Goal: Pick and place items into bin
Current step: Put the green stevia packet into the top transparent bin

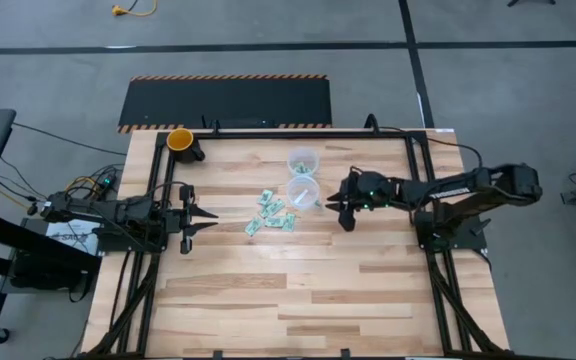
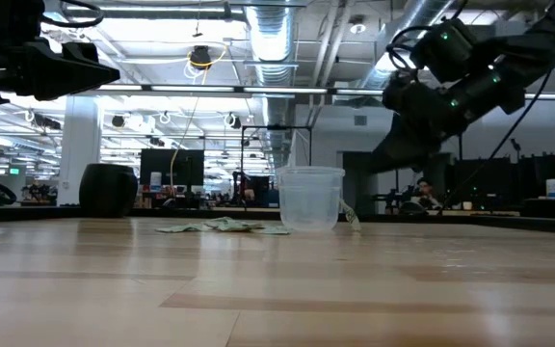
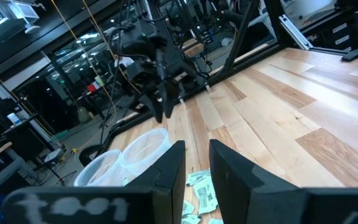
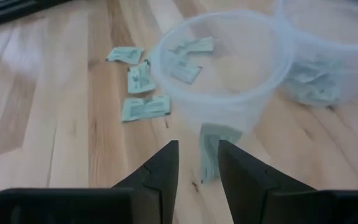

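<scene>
Two clear plastic cups are standing side by side near the middle of the wooden table (image 1: 298, 280). The farther cup (image 1: 302, 160) is already holding several green-and-white packets, so part of the job looks done. The nearer cup (image 1: 303, 192) seems to be sitting empty in the right wrist view, though packets are showing through its wall.

Most of the work is still waiting: a loose scatter of packets (image 1: 272, 213) is lying flat on the table just beside the nearer cup, on the left arm's side. One more packet (image 4: 215, 149) is leaning against the outside of that cup's base, on the right arm's side.

The right pincer (image 1: 345, 205) is hovering above the table just beside the nearer cup, aiming down at that leaning packet. Its fingers are standing slightly apart with nothing between them.

The left pincer (image 1: 204, 215) is waiting well above the table near the table's left edge, well apart from the scatter, pointing toward it. Its fingers are also a little apart and holding nothing.

An orange cup (image 1: 180, 139) is sitting at the far left corner, away from the action. By my judgement the task is perhaps a third done, with the scatter and the leaning packet left to collect.
</scene>
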Tool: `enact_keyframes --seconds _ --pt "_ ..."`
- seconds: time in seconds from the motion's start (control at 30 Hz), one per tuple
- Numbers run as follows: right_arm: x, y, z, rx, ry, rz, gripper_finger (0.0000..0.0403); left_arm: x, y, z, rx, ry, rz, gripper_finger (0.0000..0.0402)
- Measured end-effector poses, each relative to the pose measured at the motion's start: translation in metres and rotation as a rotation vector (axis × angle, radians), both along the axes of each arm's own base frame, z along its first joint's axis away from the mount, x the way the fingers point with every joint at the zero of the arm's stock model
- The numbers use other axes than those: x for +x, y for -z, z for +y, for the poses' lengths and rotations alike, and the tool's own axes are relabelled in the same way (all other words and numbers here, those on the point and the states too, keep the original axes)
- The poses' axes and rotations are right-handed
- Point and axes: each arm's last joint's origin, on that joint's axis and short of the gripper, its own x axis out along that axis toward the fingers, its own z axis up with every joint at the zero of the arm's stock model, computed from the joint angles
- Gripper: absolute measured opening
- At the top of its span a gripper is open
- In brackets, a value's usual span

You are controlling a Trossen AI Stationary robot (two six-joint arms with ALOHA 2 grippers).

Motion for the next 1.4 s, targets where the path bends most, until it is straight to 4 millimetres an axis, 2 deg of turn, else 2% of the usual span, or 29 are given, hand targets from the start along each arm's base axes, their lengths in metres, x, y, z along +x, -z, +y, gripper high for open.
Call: enact_keyframes --seconds 0.2,0.33,0.57,0.8,1.4 --pt "0.004 0.016 0.004 0.012 -0.019 0.071 0.0109 0.0 0.0 0.0 0.0 0.0 0.001 0.0062" --pt "0.007 0.03 0.003 0.016 -0.022 0.125 0.0125 0.0 0.0 0.0 0.0 0.0 0.001 0.0062" --pt "0.012 0.052 0.0 0.003 0.008 0.18 0.0191 0.0 0.0 0.0 0.0 0.0 0.0 0.0062" --pt "0.016 0.063 -0.002 -0.034 0.047 0.191 0.025 0.0 0.0 0.0 0.0 0.0 0.0 0.0062" --pt "0.019 0.065 -0.008 -0.076 0.038 0.15 0.0255 0.0 0.0 0.0 0.0 0.0 0.0 0.0062"
